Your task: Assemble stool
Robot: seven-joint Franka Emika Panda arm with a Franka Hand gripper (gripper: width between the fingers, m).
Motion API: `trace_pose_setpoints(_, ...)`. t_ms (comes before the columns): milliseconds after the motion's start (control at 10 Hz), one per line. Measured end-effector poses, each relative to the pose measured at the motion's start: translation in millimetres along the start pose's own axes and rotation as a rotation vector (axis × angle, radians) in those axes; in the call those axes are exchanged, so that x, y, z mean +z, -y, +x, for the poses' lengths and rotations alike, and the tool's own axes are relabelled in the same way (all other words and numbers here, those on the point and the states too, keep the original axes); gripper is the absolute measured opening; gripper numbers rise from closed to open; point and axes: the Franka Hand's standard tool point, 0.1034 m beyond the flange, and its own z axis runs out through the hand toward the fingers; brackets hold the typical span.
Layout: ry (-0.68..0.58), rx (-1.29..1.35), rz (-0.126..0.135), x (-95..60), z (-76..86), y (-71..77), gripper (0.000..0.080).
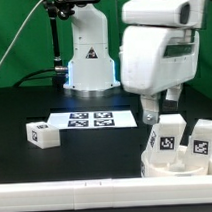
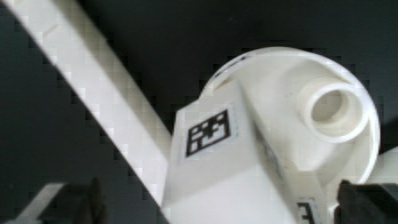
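The long white bar (image 1: 88, 195) is closest. It is flat and smooth and lies along the front edge of the black surface (image 1: 19, 108). Right behind it, at the front corner on the exterior view's right, is the seat (image 1: 182, 167) of the stool. It is thick, round, white plastic.

My wrist view shows the seat touching the bar. It has a smooth round socket (image 2: 338, 112) and a square black-and-white tag (image 2: 208, 133). The first leg (image 1: 169, 137) and the second leg (image 1: 204, 140) stand up on the seat. They are short and blocky. I cannot tell if they are in sockets.

My pincer (image 1: 157, 114) hangs just above the seat. It is wide apart and holds nothing.

The loose leg (image 1: 40, 134) lies near the edge on the exterior view's left, with bare surface around it. The marker board (image 1: 90, 120) lies flat in the middle. My round white base (image 1: 87, 60) stands at the back edge.
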Motion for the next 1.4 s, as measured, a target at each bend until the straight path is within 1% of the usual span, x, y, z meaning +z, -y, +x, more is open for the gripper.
trace_pose_setpoints(300,0.023,-0.191,-0.017,1.0,-6.9,-5.4,0.0648)
trace_pose_setpoints(500,0.038,-0.246,-0.022,4.0,-1.6,-4.0,0.0648)
trace_pose_setpoints(600,0.044,-0.254,-0.022,6.6,3.0,-6.2,0.0648)
trace_pose_setpoints(800,0.057,-0.264,-0.026,13.4,4.8,-9.9,0.0648)
trace_pose_setpoints(1000,0.057,-0.258,-0.025,13.8,4.2,-10.0,0.0648)
trace_pose_setpoints(1200,0.058,-0.252,-0.024,14.5,0.8,-12.0,0.0387)
trace_pose_setpoints(1300,0.058,-0.251,-0.024,14.6,0.7,-11.9,0.0338)
trace_pose_setpoints(1400,0.058,-0.25,-0.024,14.6,0.2,-12.3,0.0338)
